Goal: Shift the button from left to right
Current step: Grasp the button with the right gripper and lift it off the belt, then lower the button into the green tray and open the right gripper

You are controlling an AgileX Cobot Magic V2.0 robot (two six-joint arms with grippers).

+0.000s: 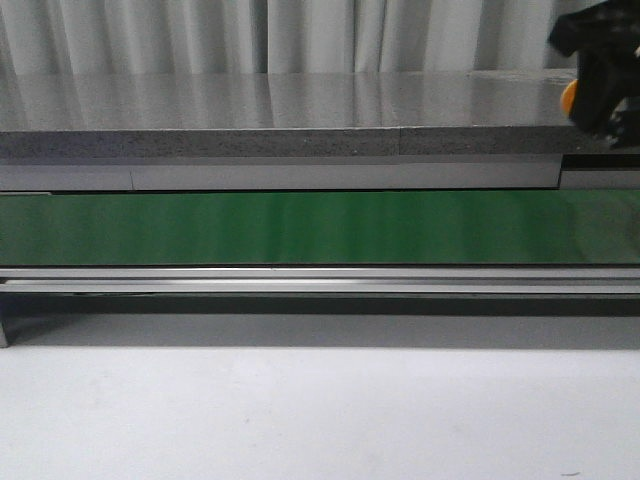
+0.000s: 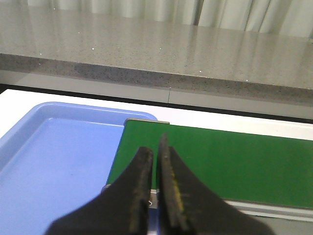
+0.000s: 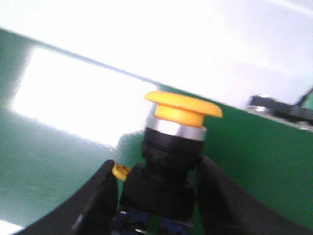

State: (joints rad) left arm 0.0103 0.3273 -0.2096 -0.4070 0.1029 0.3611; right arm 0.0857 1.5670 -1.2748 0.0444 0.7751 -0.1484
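Right claw (image 3: 156, 196) clamped on button (image 3: 171, 156) base — orange cap clear above

Both grippers observed.
Left gripper (image 2: 155, 169) jaws pressed together, empty; right gripper (image 3: 156, 196) raised, clamping the button (image 3: 173, 147).

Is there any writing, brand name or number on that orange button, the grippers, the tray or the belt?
None can be read in any view.
The button: plain orange cap and dark base, no lettering visible.
The right gripper and left gripper: no markings visible.
The blue tray and green belt: no print.
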